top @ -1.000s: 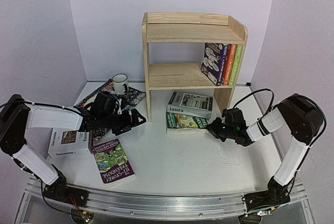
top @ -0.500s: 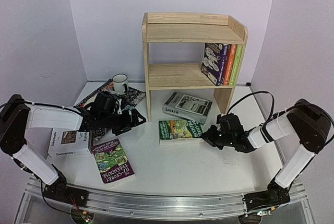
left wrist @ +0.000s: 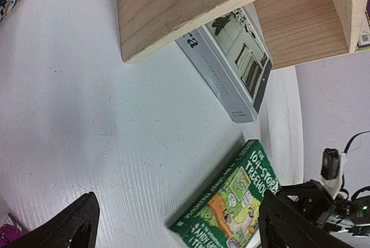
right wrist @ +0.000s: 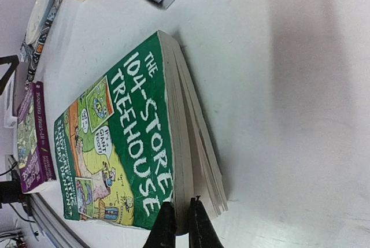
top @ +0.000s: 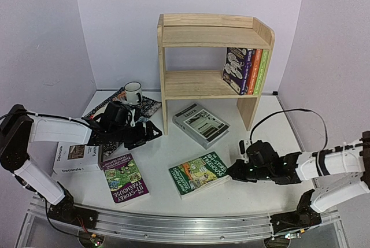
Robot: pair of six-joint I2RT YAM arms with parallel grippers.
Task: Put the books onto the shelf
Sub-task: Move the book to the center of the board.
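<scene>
Though its corner's hidden, R gripper (right wrist: 180, 213) pinches green book (right wrist: 115, 144); L gripper (left wrist: 179, 204) spread.

A white table (top: 167, 144) is being enclosed on three sides by plain lilac walls: a back wall (top: 115, 28), a left wall (top: 34, 45) and a right wall (top: 338, 45). The tabletop is being lit evenly, with only soft shadows being cast on it. Its near edge is being bordered by a ribbed aluminium rail (top: 173, 228). At the back left, a dark patterned placemat (top: 153, 107) is being occupied by a mug (top: 133, 92).
</scene>
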